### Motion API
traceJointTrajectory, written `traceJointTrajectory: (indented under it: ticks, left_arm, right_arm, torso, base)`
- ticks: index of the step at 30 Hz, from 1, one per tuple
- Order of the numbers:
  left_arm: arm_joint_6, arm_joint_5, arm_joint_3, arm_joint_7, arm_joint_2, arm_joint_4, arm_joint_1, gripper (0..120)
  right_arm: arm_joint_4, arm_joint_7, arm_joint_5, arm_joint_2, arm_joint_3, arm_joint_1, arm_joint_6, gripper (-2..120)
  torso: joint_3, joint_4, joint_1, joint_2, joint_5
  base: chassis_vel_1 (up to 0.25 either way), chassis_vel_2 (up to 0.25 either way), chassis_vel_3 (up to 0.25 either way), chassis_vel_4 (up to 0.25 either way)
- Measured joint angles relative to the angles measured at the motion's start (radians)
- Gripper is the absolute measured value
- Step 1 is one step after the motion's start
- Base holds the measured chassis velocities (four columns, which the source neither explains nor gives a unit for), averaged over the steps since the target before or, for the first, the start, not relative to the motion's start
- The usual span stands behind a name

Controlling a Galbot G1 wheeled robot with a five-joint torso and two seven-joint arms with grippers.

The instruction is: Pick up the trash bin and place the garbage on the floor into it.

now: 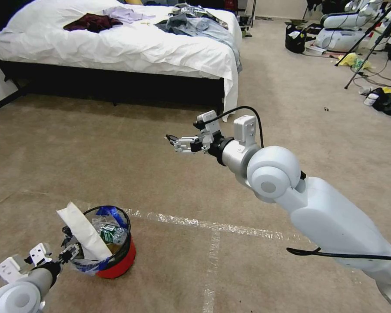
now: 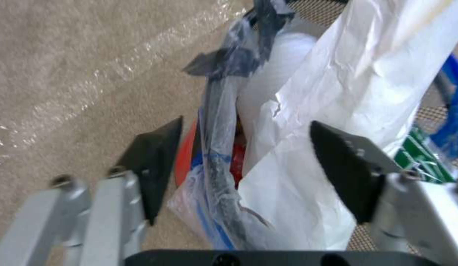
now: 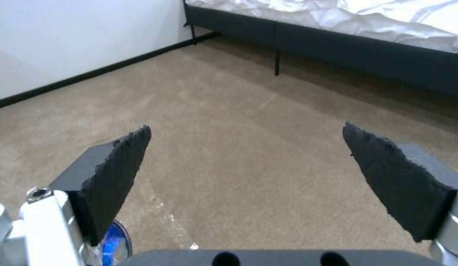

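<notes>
The trash bin (image 1: pixel 113 256) stands on the carpet floor (image 1: pixel 117 165), stuffed with white paper (image 1: pixel 84 230) and a bottle (image 1: pixel 111 234). The left hand (image 1: pixel 69 251) straddles its rim, fingers (image 2: pixel 155 162) parted around it, gripping nothing. It looks light with a slippery liner; the stiff black rim seems the best hold. The right hand (image 1: pixel 171 140) hovers spread wide above open carpet.

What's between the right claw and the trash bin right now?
Only bare carpet floor, plus a worn tape line near the trash bin, as the head view shows. The right claw hangs open above the carpet; the left claw straddles the bin's rim.
</notes>
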Motion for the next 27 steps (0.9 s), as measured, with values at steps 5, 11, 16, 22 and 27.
traceJointTrajectory:
  ticks: [5,11,16,22,27]
  left_arm:
    - [0.001,0.000,-0.014,0.000,0.005,-0.032,0.025,96]
    - [0.001,0.011,-0.025,-0.001,0.000,-0.044,0.045,98]
    - [0.001,0.021,-0.031,-0.001,-0.002,-0.051,0.052,98]
    - [0.001,0.029,-0.044,-0.002,-0.003,-0.070,0.068,98]
    - [0.003,0.050,-0.060,-0.004,-0.003,-0.109,0.095,98]
  right_arm:
    - [-0.001,0.000,-0.005,0.006,0.002,-0.005,0.001,99]
    - [0.000,-0.001,-0.008,0.011,0.001,-0.005,0.003,99]
    - [0.001,-0.002,-0.010,0.014,-0.003,-0.003,0.006,99]
    - [0.000,-0.003,-0.013,0.021,-0.006,0.002,0.009,99]
    - [-0.004,-0.008,-0.024,0.023,-0.009,-0.003,0.016,99]
  torso:
    - [0.000,-0.0001,0.000,0.000,0.0000]
    - [0.000,0.0000,0.000,0.000,-0.0001]
    - [0.000,0.0000,0.000,0.000,-0.0001]
    - [0.000,0.0000,0.000,0.000,0.0000]
    - [0.000,0.0000,0.000,0.000,-0.0001]
  base:
    - [0.000,0.000,0.000,0.000]
    - [0.000,0.000,0.000,0.000]
    - [0.000,0.000,0.000,0.000]
    - [0.000,0.000,0.000,0.000]
    - [0.000,0.000,0.000,0.000]
